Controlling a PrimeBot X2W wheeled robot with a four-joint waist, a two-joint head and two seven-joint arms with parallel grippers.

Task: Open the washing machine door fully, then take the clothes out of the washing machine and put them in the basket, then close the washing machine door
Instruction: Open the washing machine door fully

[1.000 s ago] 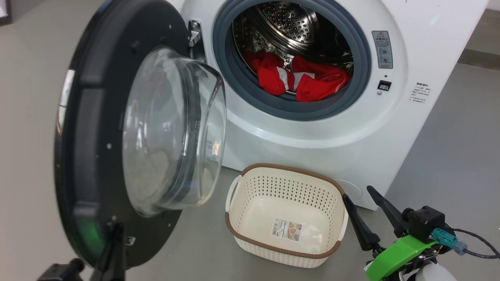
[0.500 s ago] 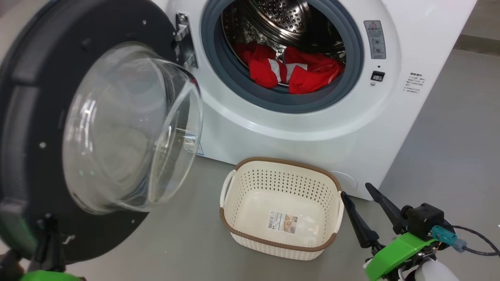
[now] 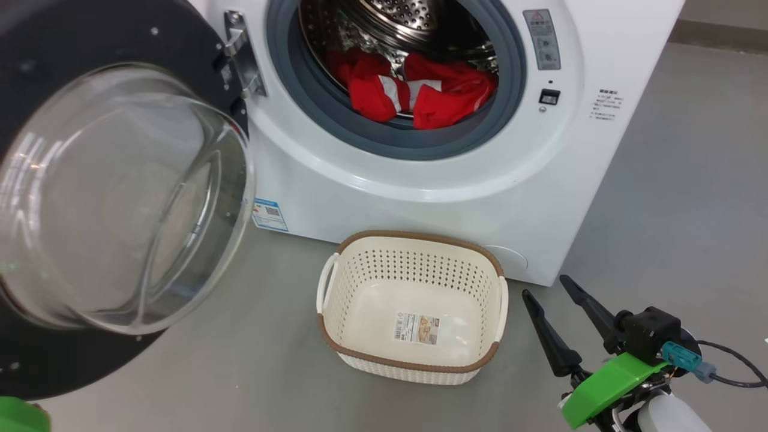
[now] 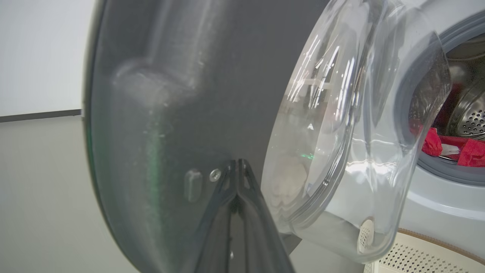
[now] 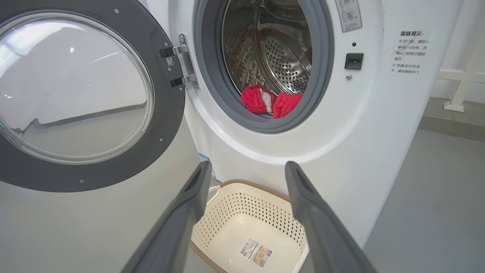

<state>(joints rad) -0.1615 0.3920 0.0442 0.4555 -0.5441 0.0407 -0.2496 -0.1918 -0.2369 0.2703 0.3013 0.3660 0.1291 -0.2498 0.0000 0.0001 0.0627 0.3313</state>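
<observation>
Left gripper point(image 4: 238, 163) is closed, its two dark fingers pinched tip to tip with nothing between them. The tips lie at the dark inner face of the door point(image 4: 170, 113), beside a small screw at lower centre of the left wrist view; whether they press on it I cannot tell. Right gripper point(image 3: 543, 285), at the lower right of the head view, stands spread wide and holds nothing, just right of the basket point(image 3: 414, 239).

Across the upper middle of the head view stands the white washer point(image 3: 420, 192), its mouth edged by a grey rubber ring point(image 3: 384, 141). The door hangs swung out on its hinge point(image 3: 240, 60) at the left of the frame, and its glass bowl point(image 3: 120, 198) bulges toward the camera. The basket sits on the grey floor point(image 3: 660, 210) at lower centre, just in front of the washer, with a paper label point(image 3: 417, 327) on its bottom. The clothes point(image 3: 444, 99) lie in a red heap with white panels at the front of the steel drum point(image 3: 414, 12), upper centre. A small blue label point(image 3: 270, 215) marks the washer's base, left of the basket.
</observation>
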